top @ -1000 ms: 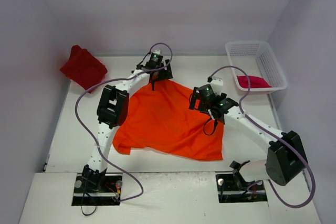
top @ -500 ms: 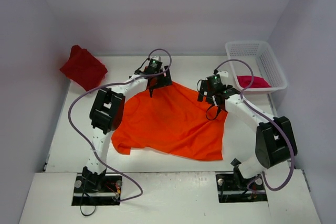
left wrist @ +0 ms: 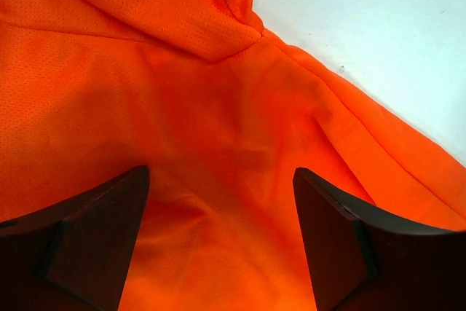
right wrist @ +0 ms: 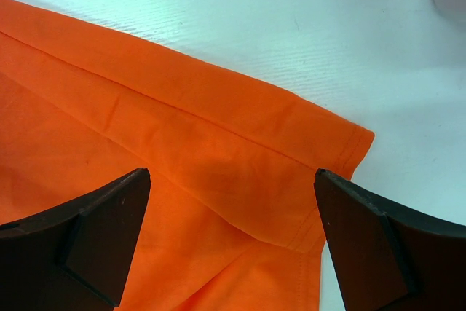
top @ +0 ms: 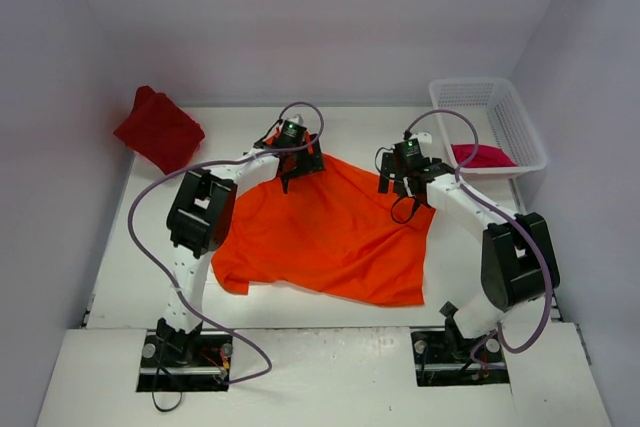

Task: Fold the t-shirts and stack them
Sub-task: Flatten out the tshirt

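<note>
Left claw [left wrist: 220,178] is spread wide with nothing between its fingers, hanging over the far edge of the orange t-shirt [top: 330,232] at about 11 o'clock on the cloth. Below it a fold of mesh fabric runs toward the top of the wrist view, with a seam angling off toward 4 o'clock. Right claw [right wrist: 231,176] is gaping too and gripping nothing, poised over the shirt's 1 o'clock corner, where a hemmed edge ends on bare white surface [top: 130,247]. Whether either set of fingers actually brushes the fabric is hard to call from these angles.

The orange shirt lies spread and rumpled across the middle of the surface, between the two arms. Over at 10 o'clock the dark red t-shirt [top: 158,129] sits in a compact bundle against the left wall, well apart from the orange one. At 2 o'clock stands the white basket [top: 527,125], and the crimson-pink t-shirt [top: 482,155] lies inside it at the near end.
</note>
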{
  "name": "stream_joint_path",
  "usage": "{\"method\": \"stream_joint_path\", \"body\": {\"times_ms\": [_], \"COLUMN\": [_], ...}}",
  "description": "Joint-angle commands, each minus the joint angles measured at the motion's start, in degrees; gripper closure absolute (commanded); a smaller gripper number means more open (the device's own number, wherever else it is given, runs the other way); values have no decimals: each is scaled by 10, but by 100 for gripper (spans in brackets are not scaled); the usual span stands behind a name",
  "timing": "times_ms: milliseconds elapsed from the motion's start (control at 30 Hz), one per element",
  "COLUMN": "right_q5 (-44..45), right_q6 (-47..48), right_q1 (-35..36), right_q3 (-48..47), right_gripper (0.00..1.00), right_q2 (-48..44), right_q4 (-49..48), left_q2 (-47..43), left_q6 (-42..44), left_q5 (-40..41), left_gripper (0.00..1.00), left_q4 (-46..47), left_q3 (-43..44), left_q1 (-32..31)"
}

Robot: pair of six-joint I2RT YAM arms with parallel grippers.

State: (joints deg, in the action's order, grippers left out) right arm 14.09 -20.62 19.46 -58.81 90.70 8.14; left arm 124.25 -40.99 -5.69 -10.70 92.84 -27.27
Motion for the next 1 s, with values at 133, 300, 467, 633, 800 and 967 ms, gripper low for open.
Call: {"method": "stream_joint_path", "body": {"times_ms": [133, 300, 467, 633, 800, 967], "right_q5": [14, 13, 9, 0, -11, -35], "right_q6": [12, 13, 15, 18, 25, 30], "right_q1": [-6, -6, -6, -7, -6, -4], "right_q3": [-26, -26, -28, -26, -25, -29], "right_gripper": [8, 8, 8, 8, 7, 7], "right_q2": [-31, -34, -33, -34, -25, -7], "right_q4": [0, 2, 2, 3, 3, 5], "left_q2": [-63, -71, -89, -108, -138, -147], "left_q6": [-8, -4, 0, 1, 2, 5], "left_q5": [32, 42, 52, 67, 72, 72], "left_gripper": [25, 25, 25, 24, 25, 24], "left_q4": [-13, -31, -47, -49, -40, -35], "left_q3": [-21, -44, -62, -103, -145, -162], "left_q1": [0, 3, 5, 17, 32, 40]}}
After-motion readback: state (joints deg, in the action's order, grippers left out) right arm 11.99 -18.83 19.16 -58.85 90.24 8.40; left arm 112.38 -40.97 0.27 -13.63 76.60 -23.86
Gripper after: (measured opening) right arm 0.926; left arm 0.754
